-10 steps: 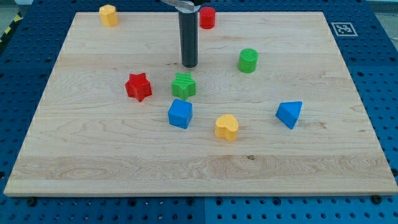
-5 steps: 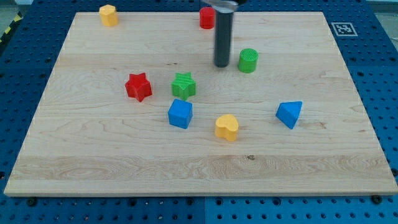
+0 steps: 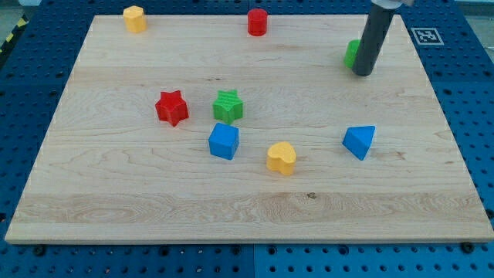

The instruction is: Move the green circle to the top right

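The green circle lies near the board's upper right and is mostly hidden behind my rod; only its left edge shows. My tip rests against the circle, just in front of it and slightly to its right. The wooden board fills most of the view.
A green star, a red star, a blue cube and a yellow heart cluster at the middle. A blue triangle lies right of them. A red cylinder and a yellow block sit along the top edge.
My tip has swept from left of the green circle to the upper right, and the circle has moved up and to the right with it. The other blocks have not moved.
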